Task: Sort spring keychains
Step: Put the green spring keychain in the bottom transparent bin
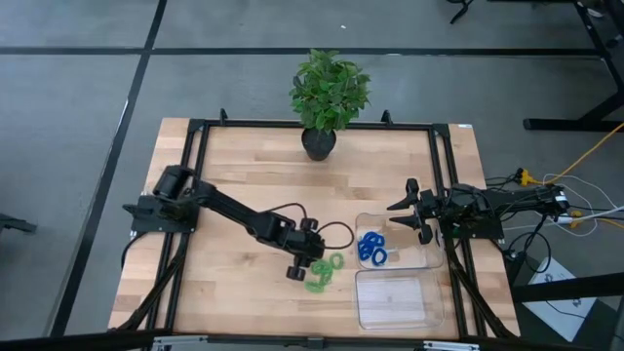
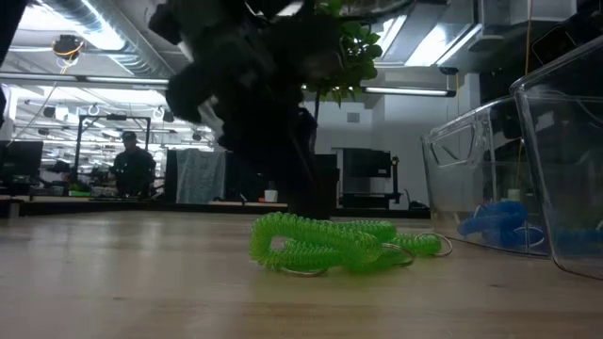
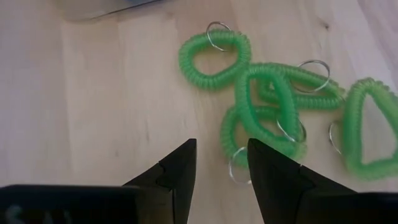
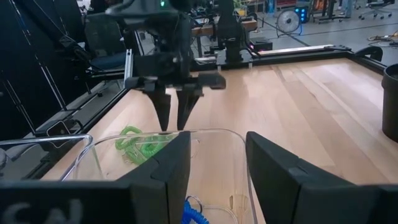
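From overhead we look straight down on the whole bench [image 1: 244, 195]. At bench height we face level toward the room, close to the green keychains [image 2: 330, 243]. The left wrist camera hangs close above that same pile [image 3: 273, 106]; the right wrist camera sees it farther off [image 4: 138, 144].

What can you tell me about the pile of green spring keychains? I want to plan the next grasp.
The green spring keychains are five bright coiled plastic loops, each with a small metal split ring. They lie flat on the wooden table in a loose cluster, several overlapping, one loop slightly apart at the edge. They sit just outside the clear tray holding the blue ones. The left gripper is open above them, not touching them.
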Tool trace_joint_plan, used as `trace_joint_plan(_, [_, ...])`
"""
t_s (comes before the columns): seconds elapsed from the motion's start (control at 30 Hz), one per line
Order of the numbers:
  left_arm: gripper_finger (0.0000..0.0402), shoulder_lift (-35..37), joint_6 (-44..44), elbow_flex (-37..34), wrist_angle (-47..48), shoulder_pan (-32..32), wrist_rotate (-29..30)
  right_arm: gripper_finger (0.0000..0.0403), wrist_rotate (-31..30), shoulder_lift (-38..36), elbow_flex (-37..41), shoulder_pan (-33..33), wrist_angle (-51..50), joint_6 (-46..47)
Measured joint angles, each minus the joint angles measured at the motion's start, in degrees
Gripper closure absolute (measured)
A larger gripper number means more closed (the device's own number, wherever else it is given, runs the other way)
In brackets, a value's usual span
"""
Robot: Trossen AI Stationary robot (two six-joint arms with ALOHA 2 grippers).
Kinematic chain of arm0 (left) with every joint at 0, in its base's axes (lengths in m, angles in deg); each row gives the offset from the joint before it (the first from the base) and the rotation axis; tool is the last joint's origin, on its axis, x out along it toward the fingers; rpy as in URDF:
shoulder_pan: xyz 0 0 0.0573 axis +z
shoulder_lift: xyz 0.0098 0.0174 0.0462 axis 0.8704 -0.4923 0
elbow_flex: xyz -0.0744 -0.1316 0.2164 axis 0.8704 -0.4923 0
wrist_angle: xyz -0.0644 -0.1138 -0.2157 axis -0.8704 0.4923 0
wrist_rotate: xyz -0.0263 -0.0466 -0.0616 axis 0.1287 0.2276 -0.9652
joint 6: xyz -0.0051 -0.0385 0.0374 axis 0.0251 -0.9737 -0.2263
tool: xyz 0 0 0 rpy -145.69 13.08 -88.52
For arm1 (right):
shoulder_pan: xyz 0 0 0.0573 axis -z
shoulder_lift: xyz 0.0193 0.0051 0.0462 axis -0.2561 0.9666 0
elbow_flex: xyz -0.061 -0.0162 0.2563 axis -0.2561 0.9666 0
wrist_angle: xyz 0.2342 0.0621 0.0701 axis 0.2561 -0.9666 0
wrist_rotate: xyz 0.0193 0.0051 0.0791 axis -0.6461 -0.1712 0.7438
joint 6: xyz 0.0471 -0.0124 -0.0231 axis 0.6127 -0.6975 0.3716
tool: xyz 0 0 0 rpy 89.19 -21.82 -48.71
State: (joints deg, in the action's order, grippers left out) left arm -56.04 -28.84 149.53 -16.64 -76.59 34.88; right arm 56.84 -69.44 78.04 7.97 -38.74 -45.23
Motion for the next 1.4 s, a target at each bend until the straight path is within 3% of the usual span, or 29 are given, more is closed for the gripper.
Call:
trace_joint_plan(0.3, [0.0263, -5.7, -0.1, 2.8, -0.4, -0.1, -4.1, 0.0249, 0.0, 0.0, 0.0, 0.0, 0.0, 0.0])
trace_joint_plan(0.63, [0.0265, -6.4, -0.3, 2.8, 0.9, -0.4, -1.8, 0.0249, 0.0, 0.0, 0.0, 0.0, 0.0, 0.0])
trace_joint_plan(0.77, [0.029, -5.8, -2.1, 2.7, 1.5, -0.4, -1.2, 0.0249, 0.0, 0.0, 0.0, 0.0, 0.0, 0.0])
trace_joint_plan(1.03, [0.0385, -5.4, -3.0, 2.7, 3.5, -0.3, -1.1, 0.0249, 0.0, 0.0, 0.0, 0.0, 0.0, 0.0])
trace_joint_plan(1.4, [0.039, 0.9, -3.0, 2.4, 5.6, 1.4, 3.5, 0.0249, 0.0, 0.0, 0.0, 0.0, 0.0, 0.0])
